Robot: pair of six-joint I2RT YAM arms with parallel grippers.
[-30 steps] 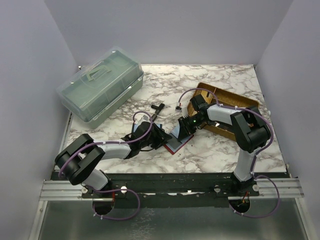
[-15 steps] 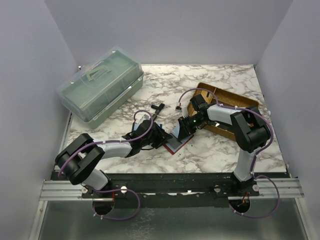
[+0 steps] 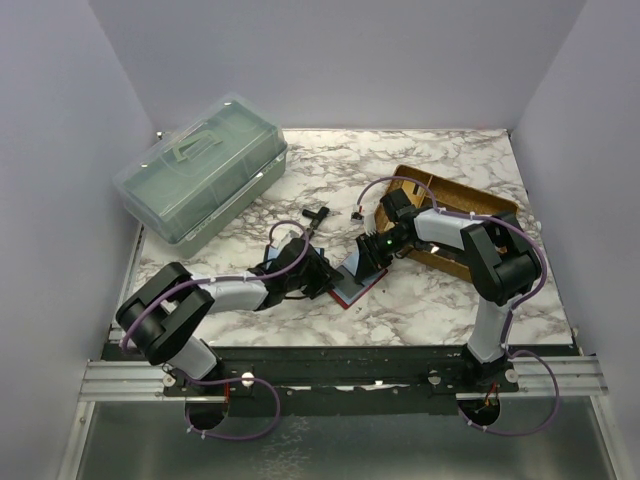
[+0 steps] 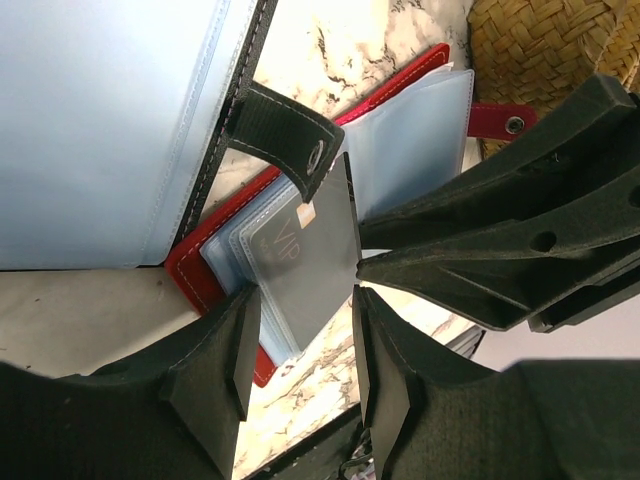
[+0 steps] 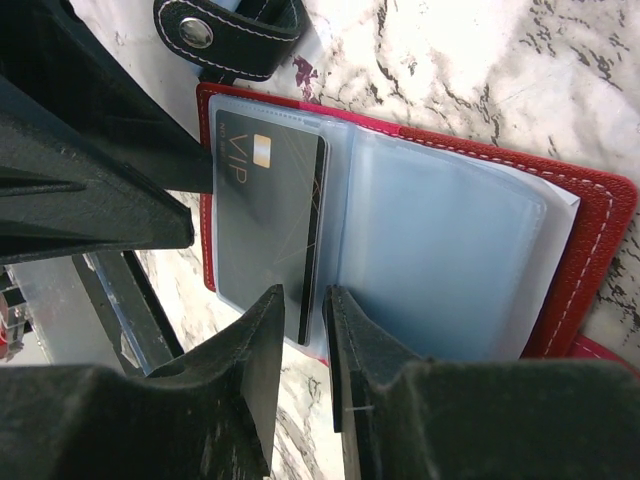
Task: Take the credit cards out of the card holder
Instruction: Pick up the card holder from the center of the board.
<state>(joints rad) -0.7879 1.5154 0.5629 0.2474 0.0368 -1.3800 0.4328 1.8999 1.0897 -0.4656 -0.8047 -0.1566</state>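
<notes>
A red card holder [image 3: 352,287] lies open on the marble table, its clear sleeves [image 5: 440,260] spread. A grey credit card [image 5: 265,220] marked VIP sits in the left sleeve; the same credit card [image 4: 305,260] shows in the left wrist view. My right gripper [image 5: 300,300] stands narrowly open astride that card's long edge, with a small gap on each side. My left gripper [image 4: 300,320] is open over the holder's near corner, where the sleeve's corner reaches in between its fingers [image 4: 215,370]. Both grippers meet over the holder: left gripper [image 3: 322,276], right gripper [image 3: 366,262].
A second, black card holder [image 4: 100,120] with a light blue sleeve and a snap strap [image 4: 285,130] lies against the red one. A wicker basket [image 3: 470,215] stands at right, a clear green box [image 3: 200,180] at back left, a small black tool [image 3: 318,214] behind.
The left gripper has sunk slightly toward the holder. The right jaws have widened a little around the card's edge.
</notes>
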